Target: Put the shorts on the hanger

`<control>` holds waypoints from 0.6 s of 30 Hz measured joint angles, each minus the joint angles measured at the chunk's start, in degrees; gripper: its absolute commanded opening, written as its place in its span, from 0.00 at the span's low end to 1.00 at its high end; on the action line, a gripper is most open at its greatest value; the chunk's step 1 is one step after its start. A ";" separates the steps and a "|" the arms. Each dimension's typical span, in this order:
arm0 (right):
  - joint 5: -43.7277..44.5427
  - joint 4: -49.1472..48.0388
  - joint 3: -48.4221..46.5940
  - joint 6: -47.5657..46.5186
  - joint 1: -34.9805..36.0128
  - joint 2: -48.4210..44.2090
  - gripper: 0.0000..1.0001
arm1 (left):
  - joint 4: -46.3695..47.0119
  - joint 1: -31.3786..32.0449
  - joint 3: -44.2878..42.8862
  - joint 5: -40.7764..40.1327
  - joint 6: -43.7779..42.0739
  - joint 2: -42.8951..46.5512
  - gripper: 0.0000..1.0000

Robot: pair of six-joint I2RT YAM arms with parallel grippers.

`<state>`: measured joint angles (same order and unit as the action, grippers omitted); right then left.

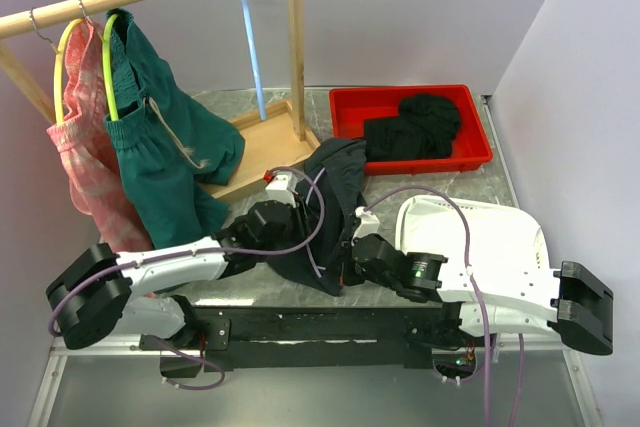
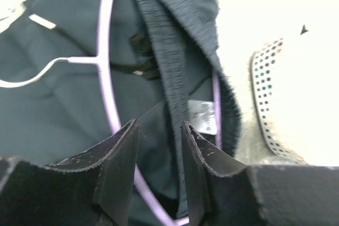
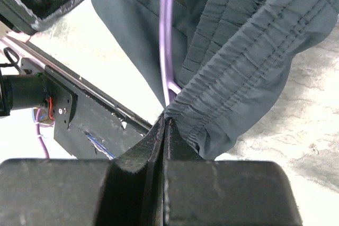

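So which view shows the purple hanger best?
Left wrist: the hanger shows hook, neck and one long arm against the shorts. Right wrist shows only a short purple stretch beside the waistband at the shut right hand. From the top view I cannot make it out.

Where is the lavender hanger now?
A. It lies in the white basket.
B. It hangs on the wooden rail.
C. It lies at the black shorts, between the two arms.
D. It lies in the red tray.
C: the left wrist view shows the hanger lying on the shorts, partly tucked under their waistband, just ahead of the open left gripper.
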<state>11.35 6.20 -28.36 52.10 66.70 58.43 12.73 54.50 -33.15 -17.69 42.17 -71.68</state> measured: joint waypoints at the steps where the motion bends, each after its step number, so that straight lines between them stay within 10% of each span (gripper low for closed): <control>1: 0.02 0.00 0.00 -0.02 0.00 0.00 0.00 | 0.37 -0.20 -0.46 0.61 -0.22 -0.50 0.40; 18: -0.04 1.09 0.00 -0.09 -0.72 -0.59 0.00 | -6.43 -4.39 -1.86 3.23 3.17 5.57 0.49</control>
<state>11.31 7.29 -28.36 52.01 65.98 57.84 6.31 50.11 -35.00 -14.46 45.34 -66.11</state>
